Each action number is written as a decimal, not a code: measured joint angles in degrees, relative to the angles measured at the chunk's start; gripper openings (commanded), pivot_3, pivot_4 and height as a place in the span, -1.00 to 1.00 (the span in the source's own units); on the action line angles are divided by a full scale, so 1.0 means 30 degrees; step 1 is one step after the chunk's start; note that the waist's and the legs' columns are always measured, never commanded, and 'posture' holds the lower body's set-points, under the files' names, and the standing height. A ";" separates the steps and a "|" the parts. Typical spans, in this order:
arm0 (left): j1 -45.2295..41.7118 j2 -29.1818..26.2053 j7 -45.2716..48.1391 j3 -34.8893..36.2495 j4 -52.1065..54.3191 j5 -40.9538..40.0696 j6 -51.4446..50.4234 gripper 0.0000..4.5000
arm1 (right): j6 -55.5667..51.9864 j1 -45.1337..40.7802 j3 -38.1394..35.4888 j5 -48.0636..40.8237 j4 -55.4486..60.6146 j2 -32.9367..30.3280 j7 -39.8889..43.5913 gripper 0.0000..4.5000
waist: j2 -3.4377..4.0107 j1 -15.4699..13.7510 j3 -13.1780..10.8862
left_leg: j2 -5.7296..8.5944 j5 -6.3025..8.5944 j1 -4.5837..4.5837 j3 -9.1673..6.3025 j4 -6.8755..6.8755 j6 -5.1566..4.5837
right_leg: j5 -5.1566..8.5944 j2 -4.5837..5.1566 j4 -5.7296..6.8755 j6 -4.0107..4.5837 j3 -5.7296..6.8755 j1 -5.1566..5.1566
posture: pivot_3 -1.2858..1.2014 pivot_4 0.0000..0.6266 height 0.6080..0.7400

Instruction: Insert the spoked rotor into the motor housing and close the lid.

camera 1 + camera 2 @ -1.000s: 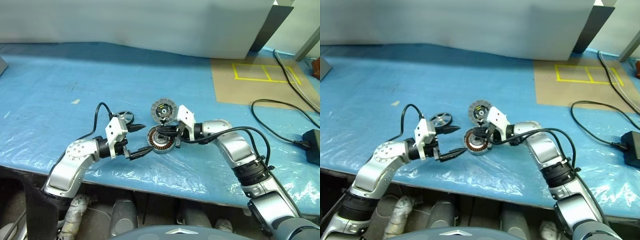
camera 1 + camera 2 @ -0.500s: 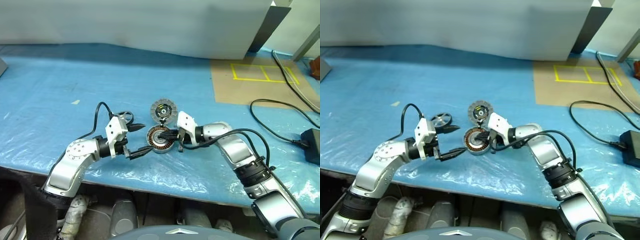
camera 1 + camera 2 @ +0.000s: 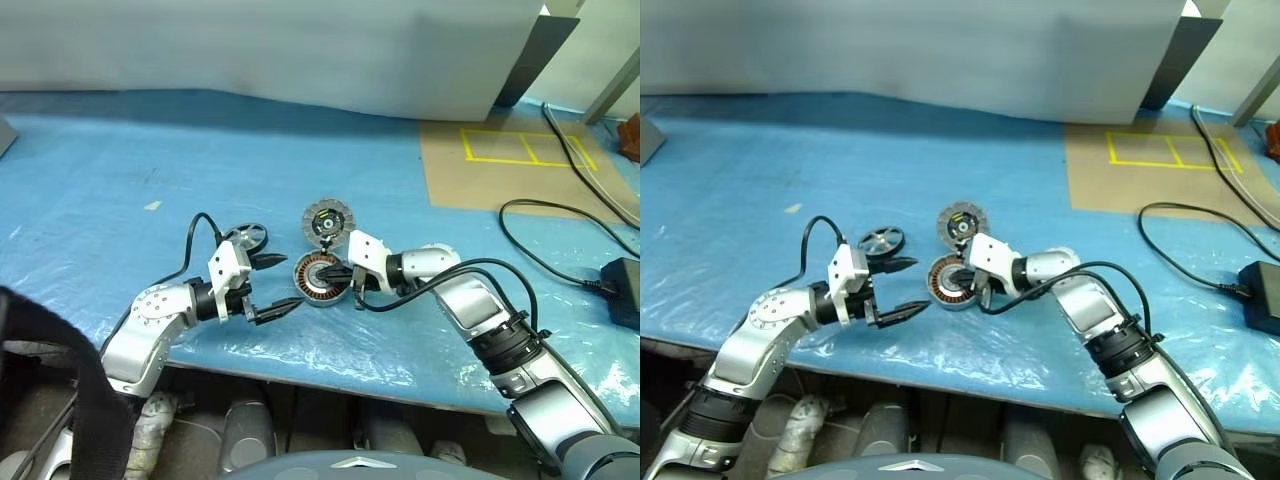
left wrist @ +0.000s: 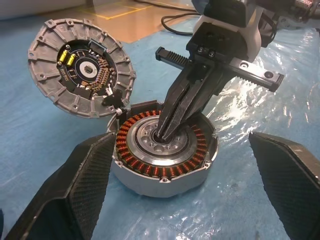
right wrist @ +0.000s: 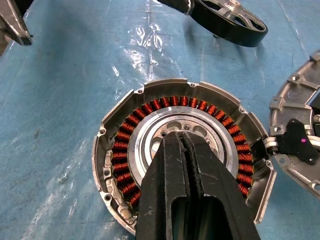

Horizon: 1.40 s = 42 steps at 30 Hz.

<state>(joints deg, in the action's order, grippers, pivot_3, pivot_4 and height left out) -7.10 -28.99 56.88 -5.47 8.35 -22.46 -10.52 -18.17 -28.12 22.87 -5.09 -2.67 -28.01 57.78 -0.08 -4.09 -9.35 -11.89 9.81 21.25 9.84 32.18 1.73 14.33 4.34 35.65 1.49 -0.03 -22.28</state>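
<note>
Copper windings ring the motor housing (image 4: 162,147) on the bench (image 3: 120,170); the right end effector (image 4: 167,131), fingers together, pokes its centre. The spoked rotor (image 3: 243,238) lies beside the wide-open left end effector (image 3: 278,286). Likely light, stiff and slippery; best pinched across its rim.

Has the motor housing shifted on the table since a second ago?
No. The motor housing sits just below the open lid, as before.
</note>
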 measured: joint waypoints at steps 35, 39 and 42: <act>-0.0346 0.0332 0.0199 -0.0212 -0.0304 0.0292 0.0252 1.00 | -0.4064 -0.0436 -0.1716 -0.2688 0.0349 0.1004 -0.0316 -0.98 | 0.0001 -0.0002 0.0006 | -0.0028 -0.0050 0.0281 0.0009 -0.0023 0.0079 | -0.0013 -0.0028 0.0016 0.0018 0.0042 -0.0291 | 0.03 -0.52 1.00; -0.0959 0.0265 -0.0281 -0.0170 0.0521 -0.0080 -0.1066 1.00 | -0.0954 -0.0127 -0.0009 -0.0328 -0.0001 0.0331 -0.0623 -0.98 | -0.0008 0.0048 0.0015 | -0.0013 -0.0049 0.0209 0.0015 -0.0010 0.0080 | -0.0011 -0.0020 0.0007 0.0015 0.0009 -0.0227 | 0.03 -0.52 1.00; -0.1433 0.0408 -0.0981 0.0023 0.0902 -0.0232 -0.1645 1.00 | -0.0866 0.0046 -0.0364 -0.0402 -0.0030 0.0458 -0.0592 -0.98 | -0.0014 0.0052 0.0019 | -0.0010 -0.0042 0.0130 0.0016 -0.0007 0.0069 | -0.0010 -0.0020 0.0016 0.0013 -0.0005 -0.0153 | 0.03 -0.52 1.00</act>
<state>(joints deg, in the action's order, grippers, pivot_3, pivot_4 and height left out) -11.40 -27.77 53.94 -5.40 11.06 -23.15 -15.46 -20.77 -27.98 21.78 -6.30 -2.76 -26.64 56.01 -0.12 -3.93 -9.29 -11.92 9.68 21.64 9.89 32.16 1.93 14.30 4.28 35.70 1.53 -0.05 -22.74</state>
